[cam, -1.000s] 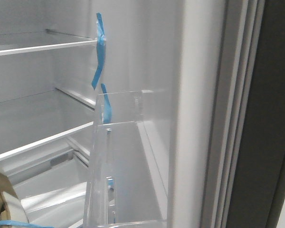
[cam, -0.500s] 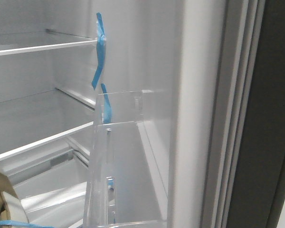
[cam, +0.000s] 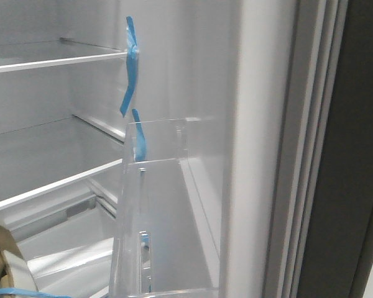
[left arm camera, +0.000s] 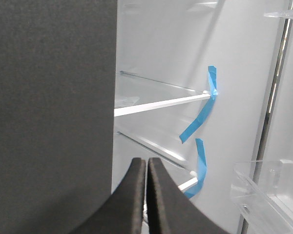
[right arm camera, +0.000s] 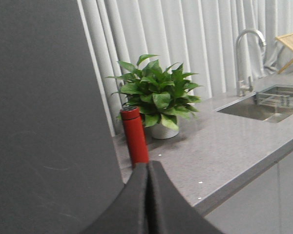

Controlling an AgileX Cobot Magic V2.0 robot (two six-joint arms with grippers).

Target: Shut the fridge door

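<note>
Two grippers, the left gripper (left arm camera: pixel 146 195) and right gripper (right arm camera: pixel 149 195), have their fingers pressed together, holding nothing. The fridge door (cam: pixel 348 161) stands open at the right, its clear bin (cam: pixel 155 211) nearest, blue tape strips (cam: pixel 130 68) farther back.
</note>
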